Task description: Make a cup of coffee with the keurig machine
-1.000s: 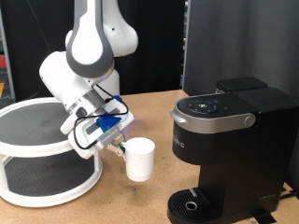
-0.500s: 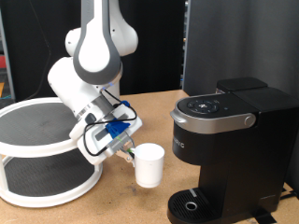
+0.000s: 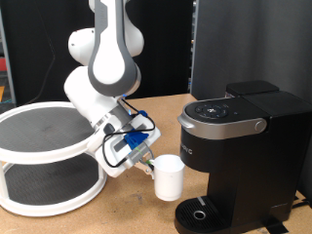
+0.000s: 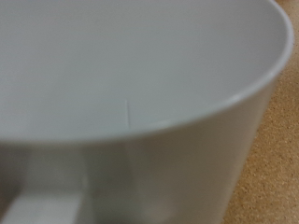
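Cup | on end effector | beside keurig machine | shelf behind

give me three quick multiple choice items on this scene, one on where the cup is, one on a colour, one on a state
1. Where is the cup?
A. on the round shelf
B. beside the keurig machine, on the exterior view's left
C. on top of the machine

2. What colour is the cup?
A. white
B. black
C. red

3. What sits on the machine's drip tray?
A. the cup
B. a pod
C. nothing

Key: 1 B, the cup hangs at the hand just short of the machine's front. 2 A, both views show white. 3 C, the tray shows bare.
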### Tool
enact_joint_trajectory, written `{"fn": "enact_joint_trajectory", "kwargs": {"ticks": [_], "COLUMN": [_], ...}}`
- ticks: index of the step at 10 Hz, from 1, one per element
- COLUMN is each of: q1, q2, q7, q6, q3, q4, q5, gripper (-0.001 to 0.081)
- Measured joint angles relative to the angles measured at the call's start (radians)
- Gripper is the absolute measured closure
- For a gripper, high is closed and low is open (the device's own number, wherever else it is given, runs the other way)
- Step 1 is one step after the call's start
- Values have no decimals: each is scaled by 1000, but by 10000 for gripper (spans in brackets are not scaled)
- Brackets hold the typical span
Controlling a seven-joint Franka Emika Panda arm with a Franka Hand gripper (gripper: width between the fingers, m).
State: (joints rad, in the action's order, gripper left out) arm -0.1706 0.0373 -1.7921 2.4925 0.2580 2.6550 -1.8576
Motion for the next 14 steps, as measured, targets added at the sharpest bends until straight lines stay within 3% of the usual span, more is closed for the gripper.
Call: {"fn": "enact_joint_trajectory", "kwargs": {"ticks": [6, 10, 14], "q1": [-18, -19, -23], "q2": [106, 172, 190], "q7": [-92, -107, -123], "q6": [27, 27, 27], "q3": [-57, -80, -116], "q4": [-100, -155, -155], "q5": [-190, -222, -247], "gripper": [730, 730, 730]}}
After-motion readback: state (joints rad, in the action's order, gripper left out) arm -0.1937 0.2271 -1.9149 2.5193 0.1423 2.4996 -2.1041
